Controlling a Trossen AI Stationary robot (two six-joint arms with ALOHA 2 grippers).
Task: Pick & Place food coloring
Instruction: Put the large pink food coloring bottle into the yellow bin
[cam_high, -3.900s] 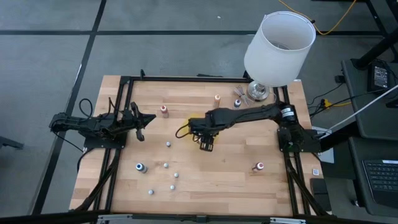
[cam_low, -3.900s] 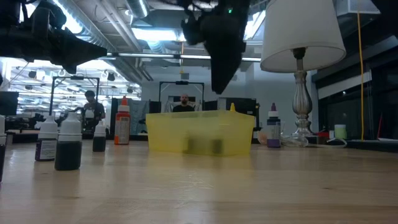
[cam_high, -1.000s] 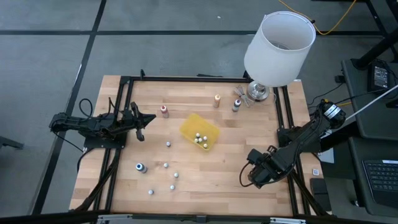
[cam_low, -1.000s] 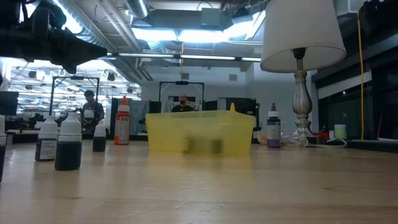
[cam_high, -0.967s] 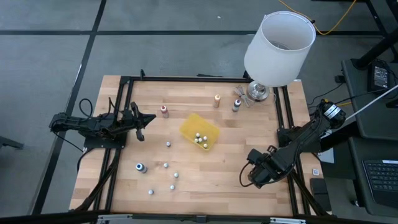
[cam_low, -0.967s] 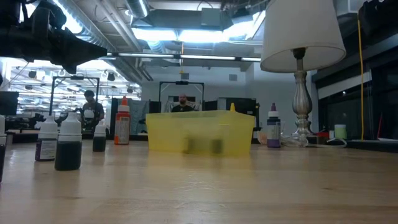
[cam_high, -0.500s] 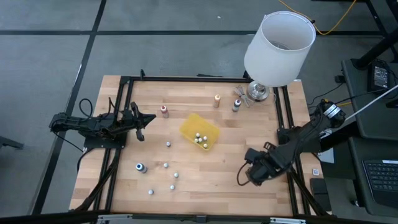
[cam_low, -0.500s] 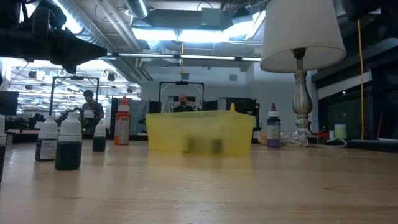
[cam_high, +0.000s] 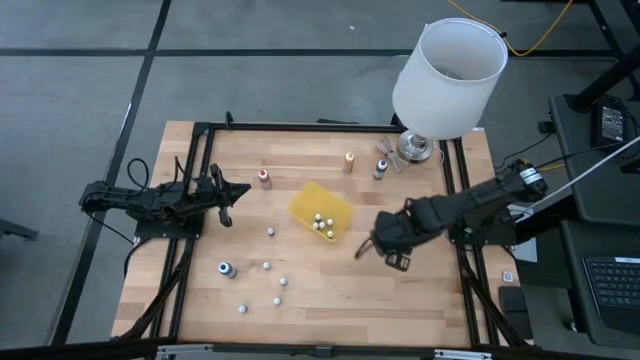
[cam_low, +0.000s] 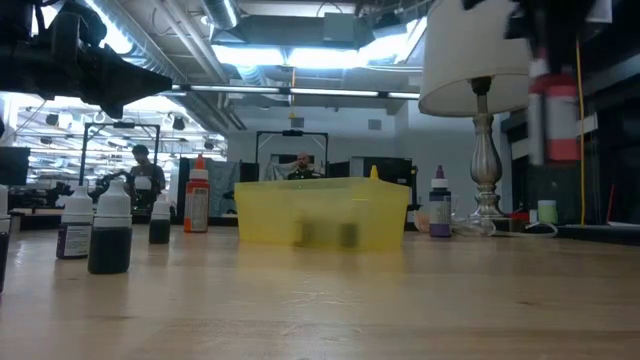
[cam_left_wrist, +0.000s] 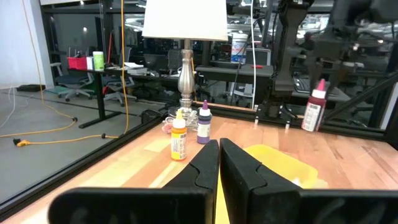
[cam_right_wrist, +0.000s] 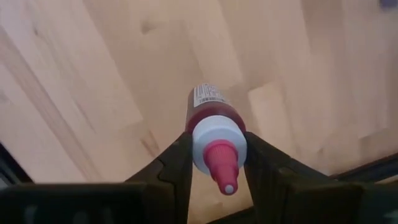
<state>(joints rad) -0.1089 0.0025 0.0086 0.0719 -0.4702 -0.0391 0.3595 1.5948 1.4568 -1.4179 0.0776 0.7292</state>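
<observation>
Presently, findings as follows.

Right gripper (cam_high: 372, 247): clear of the bench, on the lamp side of the yellow tray, fingers clamped on a red-capped food coloring bottle (cam_right_wrist: 213, 134).

Grip detail: in the right wrist view both fingers (cam_right_wrist: 174, 163) press the bottle's shoulder from either side; the red nozzle points back toward the wrist camera and the red-filled body runs away from it.

Long axis: the bottle lies in line with the fingers, body ahead of the tips, nozzle behind them.

Cross-check: the left wrist view shows the same red bottle (cam_left_wrist: 314, 107) hanging upright beneath the right gripper, above and beyond the tray.

Yellow tray (cam_high: 306, 204): mid-bench, just beside the right fingers on their far side from the lamp; a few small pale bottles (cam_high: 322, 223) already lie in it.

Deciding relation: judged, the tray is the drop point and sits a short way ahead of the carried bottle; both grippers are about equally far from the tray.

Left gripper (cam_high: 238, 190): waiting at its own side of the bench, fingers (cam_left_wrist: 202, 169) together, nothing between them.

Remaining stock: several bottles (cam_high: 268, 266) loose on the bench well away from the right fingers, nearer the left arm; others stand (cam_high: 349, 160) near the lamp (cam_high: 448, 78).

Risk, judged: the tray is shallow, so a release from too high may bounce the bottle out.
</observation>
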